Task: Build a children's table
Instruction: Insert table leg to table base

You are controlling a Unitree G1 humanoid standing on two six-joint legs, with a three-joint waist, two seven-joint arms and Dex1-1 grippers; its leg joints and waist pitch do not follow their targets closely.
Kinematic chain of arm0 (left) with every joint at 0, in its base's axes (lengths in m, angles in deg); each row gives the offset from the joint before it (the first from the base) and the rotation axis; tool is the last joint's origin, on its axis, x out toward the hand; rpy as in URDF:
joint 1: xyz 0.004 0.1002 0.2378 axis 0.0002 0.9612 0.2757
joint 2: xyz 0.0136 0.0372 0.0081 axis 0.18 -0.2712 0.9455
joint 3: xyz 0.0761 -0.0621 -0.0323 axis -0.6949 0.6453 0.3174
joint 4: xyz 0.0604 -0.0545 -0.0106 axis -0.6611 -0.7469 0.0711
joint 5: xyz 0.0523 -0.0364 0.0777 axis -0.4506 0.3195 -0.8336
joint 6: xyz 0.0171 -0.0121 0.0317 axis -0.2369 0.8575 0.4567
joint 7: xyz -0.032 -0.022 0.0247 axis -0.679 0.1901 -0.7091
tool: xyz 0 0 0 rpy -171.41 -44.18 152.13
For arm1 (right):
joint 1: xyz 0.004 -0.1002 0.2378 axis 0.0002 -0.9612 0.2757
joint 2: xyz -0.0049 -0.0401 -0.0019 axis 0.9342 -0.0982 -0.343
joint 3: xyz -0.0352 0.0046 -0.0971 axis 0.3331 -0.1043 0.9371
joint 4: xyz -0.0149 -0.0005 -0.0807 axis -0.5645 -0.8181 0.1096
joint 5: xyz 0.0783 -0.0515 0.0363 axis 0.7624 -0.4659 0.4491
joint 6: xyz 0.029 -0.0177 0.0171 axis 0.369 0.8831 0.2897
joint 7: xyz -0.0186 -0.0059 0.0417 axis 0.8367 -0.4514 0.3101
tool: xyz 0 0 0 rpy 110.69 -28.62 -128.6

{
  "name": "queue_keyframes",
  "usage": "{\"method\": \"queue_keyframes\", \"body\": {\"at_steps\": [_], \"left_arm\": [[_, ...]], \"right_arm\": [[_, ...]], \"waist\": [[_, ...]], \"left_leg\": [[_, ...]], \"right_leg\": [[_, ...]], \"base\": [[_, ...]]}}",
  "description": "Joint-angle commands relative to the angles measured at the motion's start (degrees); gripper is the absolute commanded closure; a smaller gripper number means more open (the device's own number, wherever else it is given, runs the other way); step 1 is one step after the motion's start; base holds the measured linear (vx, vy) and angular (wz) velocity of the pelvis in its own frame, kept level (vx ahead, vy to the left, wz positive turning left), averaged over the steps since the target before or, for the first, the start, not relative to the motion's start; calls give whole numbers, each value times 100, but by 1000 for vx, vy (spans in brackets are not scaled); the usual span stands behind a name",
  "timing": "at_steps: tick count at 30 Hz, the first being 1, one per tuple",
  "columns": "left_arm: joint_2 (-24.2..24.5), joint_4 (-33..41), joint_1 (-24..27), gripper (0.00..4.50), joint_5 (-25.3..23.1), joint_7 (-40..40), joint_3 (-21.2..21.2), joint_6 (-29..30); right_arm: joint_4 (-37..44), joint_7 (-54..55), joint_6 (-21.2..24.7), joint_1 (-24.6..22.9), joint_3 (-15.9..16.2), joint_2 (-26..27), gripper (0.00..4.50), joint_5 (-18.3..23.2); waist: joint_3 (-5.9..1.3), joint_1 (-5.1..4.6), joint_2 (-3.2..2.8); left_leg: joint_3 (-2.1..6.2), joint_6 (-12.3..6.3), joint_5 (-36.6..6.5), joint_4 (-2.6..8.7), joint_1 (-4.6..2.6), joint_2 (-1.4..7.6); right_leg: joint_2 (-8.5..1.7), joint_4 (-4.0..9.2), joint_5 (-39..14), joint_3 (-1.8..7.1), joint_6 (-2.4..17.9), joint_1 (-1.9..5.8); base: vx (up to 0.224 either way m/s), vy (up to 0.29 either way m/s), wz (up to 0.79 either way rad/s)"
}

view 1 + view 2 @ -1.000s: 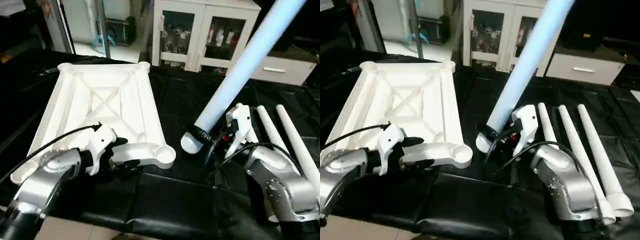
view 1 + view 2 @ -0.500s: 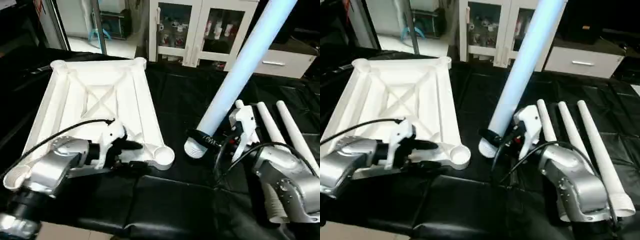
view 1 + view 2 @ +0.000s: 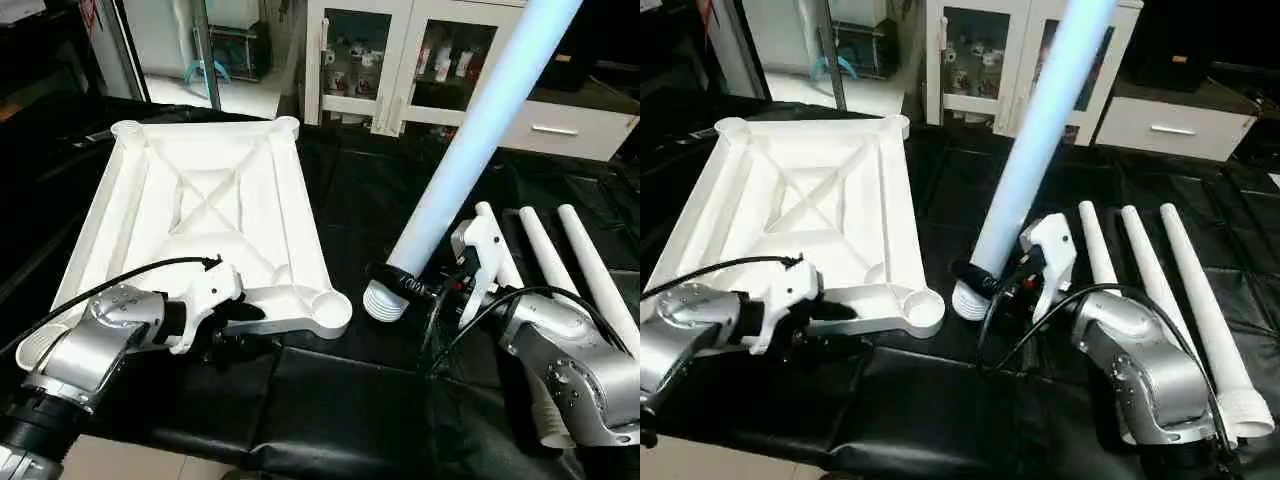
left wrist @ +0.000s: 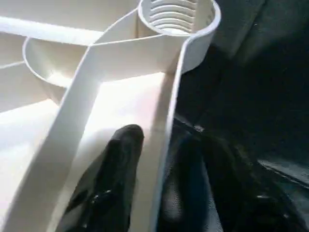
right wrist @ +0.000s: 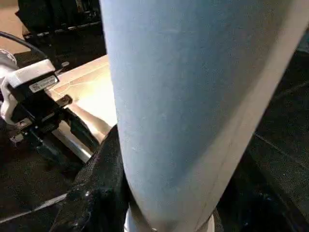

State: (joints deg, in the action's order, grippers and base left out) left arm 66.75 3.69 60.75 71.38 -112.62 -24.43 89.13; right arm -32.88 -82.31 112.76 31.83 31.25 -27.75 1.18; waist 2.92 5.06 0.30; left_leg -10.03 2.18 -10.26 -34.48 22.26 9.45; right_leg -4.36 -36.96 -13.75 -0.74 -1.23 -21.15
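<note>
Black cloth covers the worktop [image 3: 330, 400] nearest us. On it our left gripper [image 3: 240, 325] pinches the near rim of the white table top [image 3: 200, 215], one of its fingers [image 4: 116, 164] inside the wall, the other outside, close to a corner socket [image 4: 176, 19]. Our right gripper [image 3: 990, 285] clamps a white leg [image 3: 470, 150] near its ribbed end, tilted up and away. Three more legs [image 3: 1150, 290] lie side by side at right. Beyond stands a white cabinet [image 3: 400, 60].
</note>
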Motion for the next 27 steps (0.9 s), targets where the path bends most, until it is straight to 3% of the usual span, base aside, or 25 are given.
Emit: {"method": "queue_keyframes", "body": {"at_steps": [1,7,8,15,21,22,24,25,27], "left_arm": [[13,-129,-73,257,-194,-24,-129,-110],[-65,-331,-161,298,-317,9,-161,-266],[-67,-412,-211,315,-362,-36,-210,-309],[-60,-583,-336,374,-449,-193,-260,-449],[-69,-660,-291,420,-597,-326,-417,-495],[-69,-666,-262,420,-617,-330,-433,-501],[-69,-584,-134,440,-646,-302,-476,-484],[-75,-535,-68,447,-655,-271,-498,-469],[-79,-502,-16,447,-662,-245,-513,-463]], "right_arm": [[182,-44,24,-29,0,-33,264,29],[194,-45,7,-44,27,-50,264,28],[189,-50,-7,-46,38,-58,264,24],[128,-40,-54,19,96,2,264,3],[-157,-20,-61,273,293,184,264,-76],[-223,-4,-65,332,335,220,264,-110],[-406,82,-31,508,425,316,264,-204],[-468,80,-6,577,461,356,264,-209],[-510,66,16,630,492,391,264,-201]], "waist": [[-329,-16,-105],[-312,-21,-98],[-316,-14,-124],[-313,-9,-138],[-305,-3,-111],[-302,-5,-63],[-300,2,-69],[-307,5,-32],[-306,4,-50]], "left_leg": [[130,372,-1629,510,-198,319],[138,439,-1897,527,-212,327],[145,450,-1900,528,-215,327],[147,462,-1971,535,-215,327],[143,432,-1923,544,-205,333],[142,422,-1923,546,-201,336],[148,424,-1927,548,-207,340],[152,399,-1829,548,-193,351],[136,386,-1719,561,-195,353]], "right_leg": [[-335,478,-632,172,1100,46],[-351,513,-1037,185,1068,28],[-357,508,-1039,185,1067,27],[-358,517,-1029,186,1097,18],[-373,514,-1075,185,1132,11],[-376,517,-1126,185,1128,14],[-390,514,-1264,187,1128,-4],[-406,500,-1234,188,1129,9],[-377,497,-1062,182,1084,2]], "base": [[0,0,0],[0,0,0],[0,0,0],[0,0,0],[0,0,0],[0,0,0],[0,0,0],[0,0,0],[0,0,0]]}}
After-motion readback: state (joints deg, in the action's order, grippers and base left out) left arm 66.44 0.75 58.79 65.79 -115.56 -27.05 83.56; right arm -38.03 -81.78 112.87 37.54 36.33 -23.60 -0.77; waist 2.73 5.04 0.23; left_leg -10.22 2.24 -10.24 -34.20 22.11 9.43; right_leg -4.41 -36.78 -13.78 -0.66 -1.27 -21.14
